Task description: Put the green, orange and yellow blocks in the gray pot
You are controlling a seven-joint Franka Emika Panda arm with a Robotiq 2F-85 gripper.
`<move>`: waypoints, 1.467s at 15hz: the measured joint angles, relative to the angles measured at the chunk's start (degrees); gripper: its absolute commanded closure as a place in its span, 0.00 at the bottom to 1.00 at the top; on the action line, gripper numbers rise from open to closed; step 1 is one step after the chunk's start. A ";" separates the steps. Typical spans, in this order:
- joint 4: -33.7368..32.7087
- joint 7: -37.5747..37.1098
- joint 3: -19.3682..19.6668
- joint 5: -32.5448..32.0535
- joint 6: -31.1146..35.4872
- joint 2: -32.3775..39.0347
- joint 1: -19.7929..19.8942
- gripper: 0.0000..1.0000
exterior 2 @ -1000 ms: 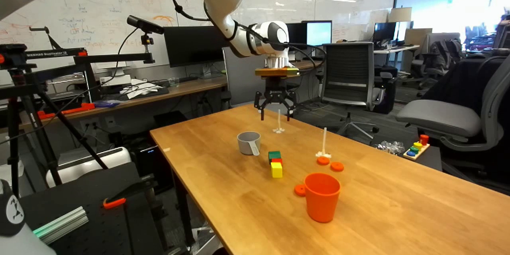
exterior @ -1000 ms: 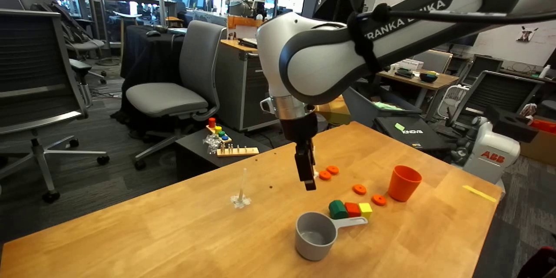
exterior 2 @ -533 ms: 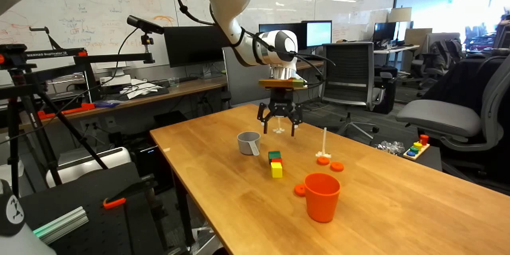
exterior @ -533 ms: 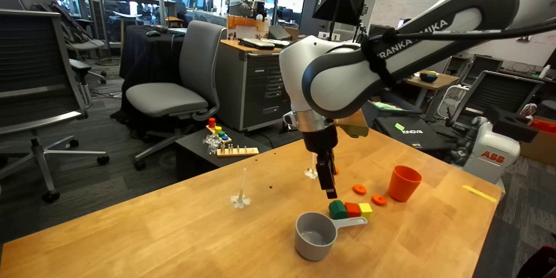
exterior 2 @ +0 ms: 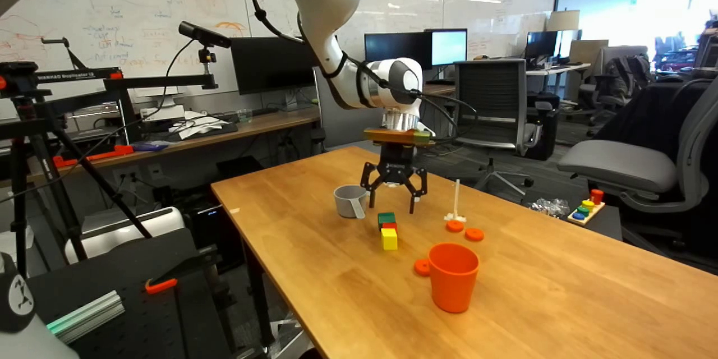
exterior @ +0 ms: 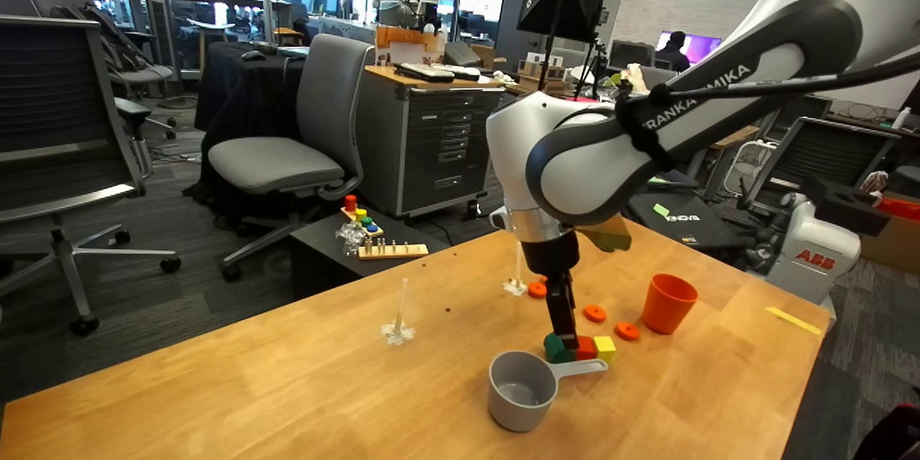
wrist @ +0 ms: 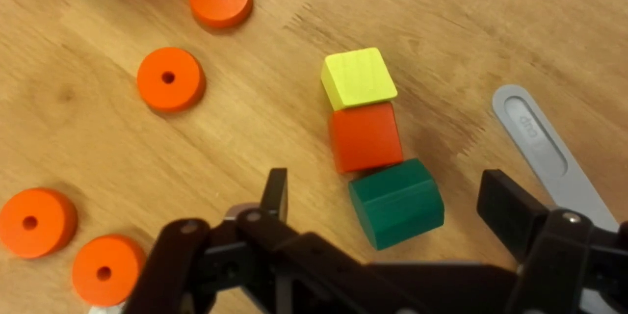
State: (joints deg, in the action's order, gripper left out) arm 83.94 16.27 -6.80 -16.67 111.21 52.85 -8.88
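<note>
The green block, orange block and yellow block stand in a row on the table, close against one another. They show in both exterior views, the yellow block nearest in an exterior view. The gray pot stands upright beside them, with nothing seen inside; its handle points past the row in the wrist view. My gripper is open and empty, pointing down above the row's green end. In the wrist view the green block appears between its fingers, clear of both. In an exterior view a finger partly covers the blocks.
An orange cup stands beyond the yellow end. Several orange discs with holes lie on the table, all left of the blocks in the wrist view. Thin upright pegs are fixed to the table, another peg near two discs.
My gripper has come down and across the table toward the blocks, to above the green one. It stays open. The blocks, pot and cup have not moved.
</note>
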 measured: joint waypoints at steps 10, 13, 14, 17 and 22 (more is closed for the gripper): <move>2.20 2.90 -0.01 -2.15 1.95 0.02 -0.83 0.39; 2.23 3.35 0.00 -2.94 2.34 0.03 -0.83 0.63; 2.25 3.57 0.00 -3.04 2.67 0.05 -0.83 0.70; 2.27 4.09 0.00 -3.23 3.29 0.18 -0.82 0.81; 2.27 4.78 0.01 -3.23 3.53 0.16 -0.73 0.81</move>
State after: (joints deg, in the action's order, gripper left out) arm 86.21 21.04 -6.80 -19.90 114.73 53.02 -9.61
